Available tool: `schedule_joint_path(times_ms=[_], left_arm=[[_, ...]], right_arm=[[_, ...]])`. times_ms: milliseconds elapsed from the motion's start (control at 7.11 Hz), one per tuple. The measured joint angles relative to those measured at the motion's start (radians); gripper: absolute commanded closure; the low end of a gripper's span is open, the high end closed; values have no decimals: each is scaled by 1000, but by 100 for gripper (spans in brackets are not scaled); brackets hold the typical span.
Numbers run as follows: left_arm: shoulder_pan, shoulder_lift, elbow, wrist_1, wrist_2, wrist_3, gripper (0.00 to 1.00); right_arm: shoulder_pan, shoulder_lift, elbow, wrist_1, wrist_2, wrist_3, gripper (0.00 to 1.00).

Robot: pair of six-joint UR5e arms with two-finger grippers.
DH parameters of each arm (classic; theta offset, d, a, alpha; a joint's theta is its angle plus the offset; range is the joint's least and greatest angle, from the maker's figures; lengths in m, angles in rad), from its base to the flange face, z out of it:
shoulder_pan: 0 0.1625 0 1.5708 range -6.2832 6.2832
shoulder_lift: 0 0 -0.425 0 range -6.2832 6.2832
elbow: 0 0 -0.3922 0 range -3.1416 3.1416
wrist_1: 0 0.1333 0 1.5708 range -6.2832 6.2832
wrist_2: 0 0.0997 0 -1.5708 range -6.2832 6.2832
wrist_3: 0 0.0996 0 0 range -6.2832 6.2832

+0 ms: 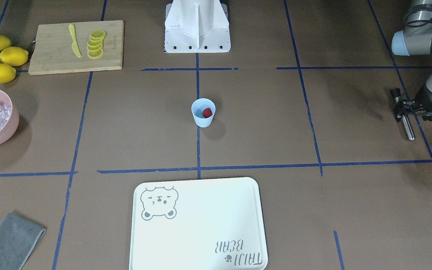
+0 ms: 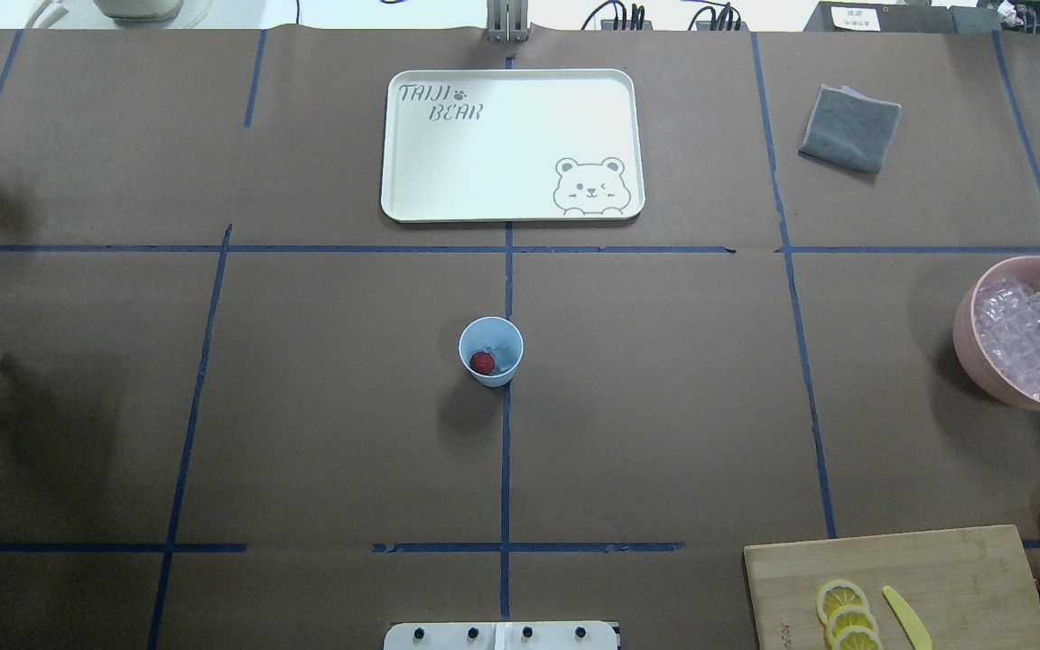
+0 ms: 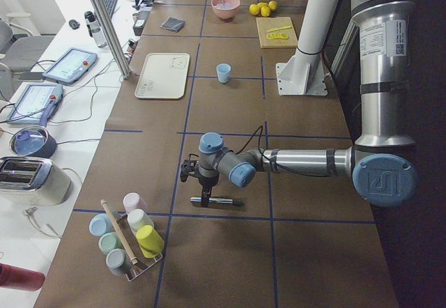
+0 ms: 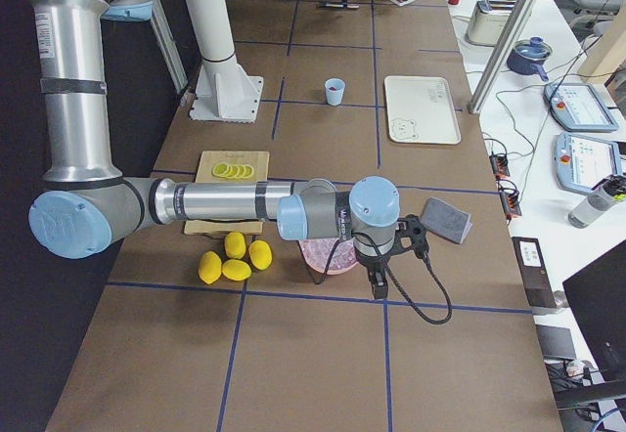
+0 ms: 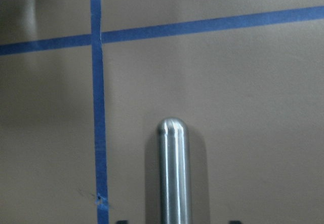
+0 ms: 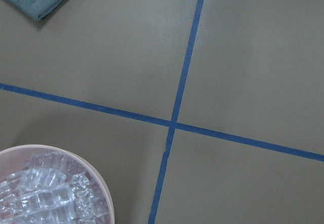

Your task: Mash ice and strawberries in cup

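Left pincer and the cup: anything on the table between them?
Nothing: the front-facing view shows only bare brown paper and blue tape lines between the left pincer, open above a metal rod, and the cup.

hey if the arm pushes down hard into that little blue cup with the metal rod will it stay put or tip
The cup looks like thin, light plastic, tall and tapering to a narrow base, so an off-centre push could probably tip or slide it. It holds only a strawberry and some ice, little ballast. Nothing steadies it, and the paper table cover looks smooth.

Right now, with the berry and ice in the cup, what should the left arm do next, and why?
Probably pick up the steel muddler under the left gripper and carry it over to the blue cup: the strawberry and ice sit inside, unmashed, and the muddler is far off.
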Motion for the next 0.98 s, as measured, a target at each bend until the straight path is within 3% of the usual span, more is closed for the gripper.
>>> schedule_joint_path(times_ms=[281, 703, 985], left_arm=[[-22, 0, -65, 92, -60, 54, 0], [-227, -93, -290, 630, -130, 436, 0], [-399, -138, -286, 817, -224, 654, 0]], right_arm=[[0, 0, 0, 0, 0, -1, 0], [0, -2, -8, 0, 3, -4, 0], [0, -3, -23, -2, 5, -9, 0]])
